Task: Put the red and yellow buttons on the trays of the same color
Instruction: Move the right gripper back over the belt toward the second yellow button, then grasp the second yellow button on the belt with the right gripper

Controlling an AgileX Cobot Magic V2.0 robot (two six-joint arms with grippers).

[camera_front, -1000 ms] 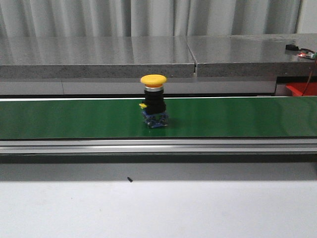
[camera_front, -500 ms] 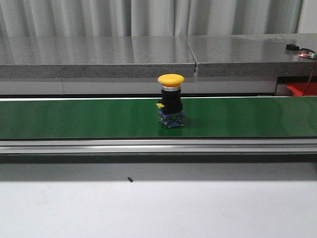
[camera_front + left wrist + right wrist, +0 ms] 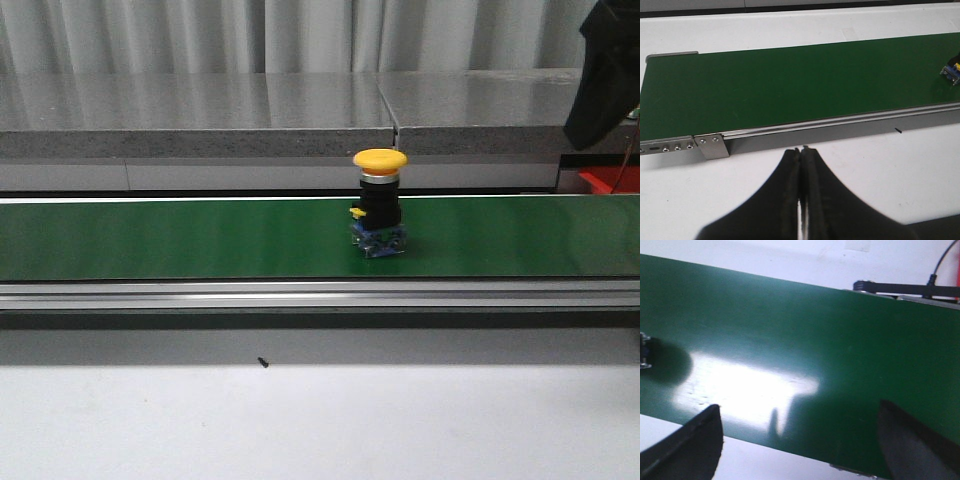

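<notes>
Front: I see the yellow button (image 3: 380, 205) standing up on the green belt (image 3: 180, 238), a bit right of its middle.
Left wrist: my left gripper (image 3: 801, 152) is pressed together, off the belt's near edge.
Right wrist: my right gripper (image 3: 797, 432) is spread wide over the belt.

No writing, label, brand, number or sign can be read anywhere: none on the yellow button (image 3: 379, 204), the green belt (image 3: 180, 238), or the grey ledge (image 3: 200, 110) behind it
</notes>
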